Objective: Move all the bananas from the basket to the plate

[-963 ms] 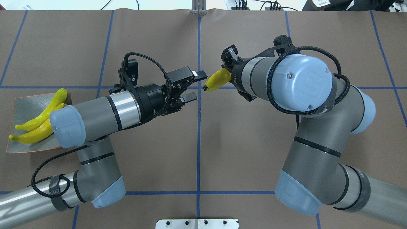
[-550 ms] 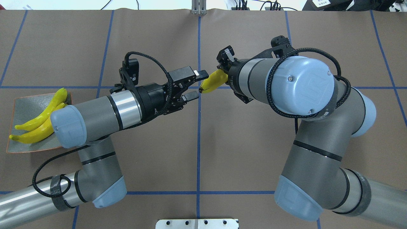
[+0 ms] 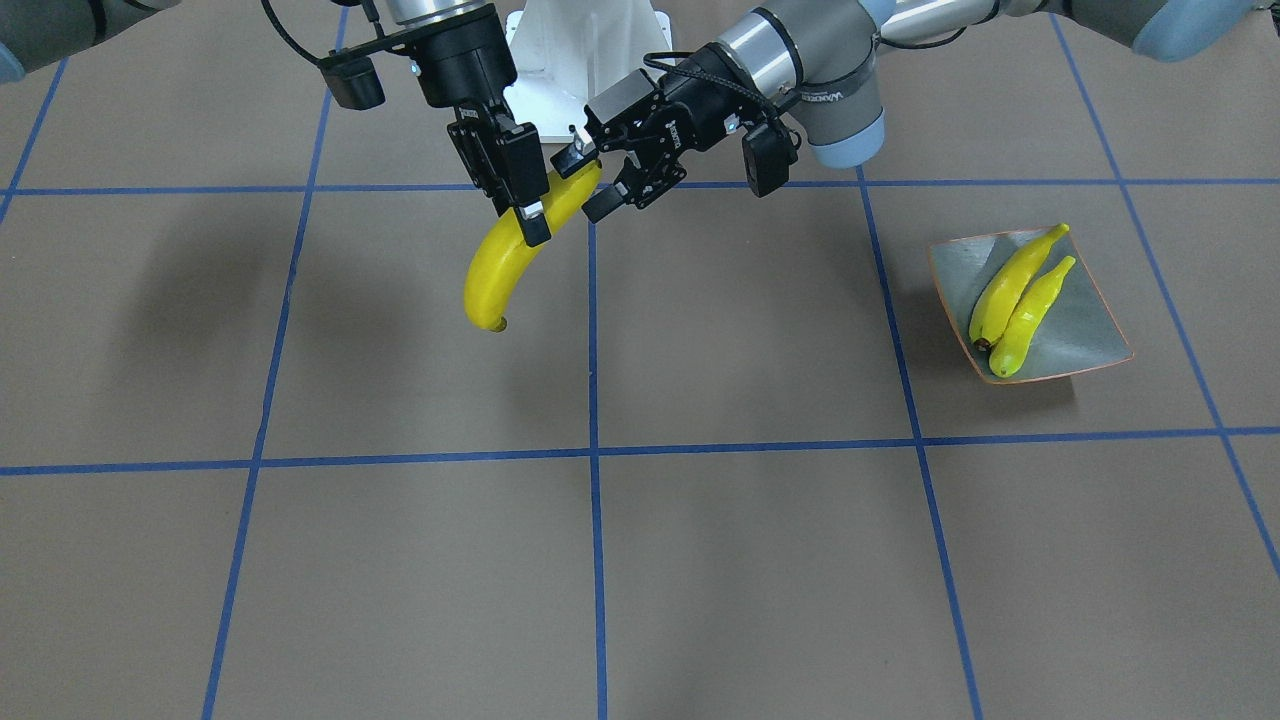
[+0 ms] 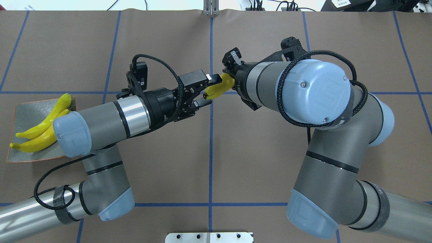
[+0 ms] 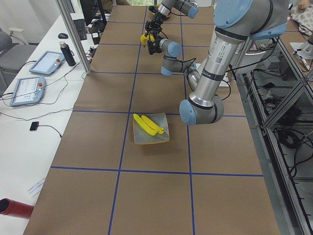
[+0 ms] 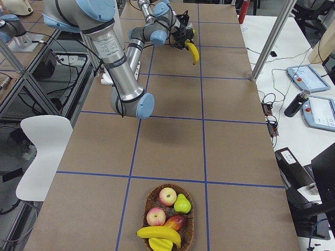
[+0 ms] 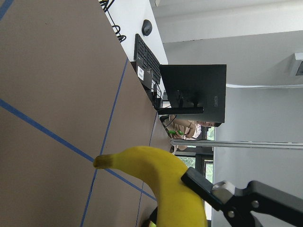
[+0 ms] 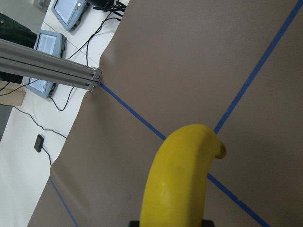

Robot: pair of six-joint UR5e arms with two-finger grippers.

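A yellow banana [image 3: 505, 262] hangs in the air over the table's centre line, with my right gripper [image 3: 525, 215] shut on its upper half. My left gripper [image 3: 590, 185] is open, and its fingers straddle the banana's top end [image 4: 217, 89]. The left wrist view shows one finger [image 7: 208, 194] lying against the banana [image 7: 165, 179]. Two more bananas [image 3: 1010, 290] lie side by side on the square grey-green plate [image 3: 1090, 340] on my left side. The basket [image 6: 152, 201] appears only in the exterior right view, with a banana [image 6: 158, 232] in it.
The basket also holds apples [image 6: 167, 196] and a pear [image 6: 181, 204]. A side bench with tablets [image 6: 303, 76] and a bottle [image 6: 291, 103] runs along the far edge, behind an aluminium post [image 6: 269, 39]. A metal mounting plate [image 4: 209, 237] sits at the near table edge.
My right arm has carried the banana leftward, so its end now sits between the left gripper's open fingers. The left arm has hardly moved.
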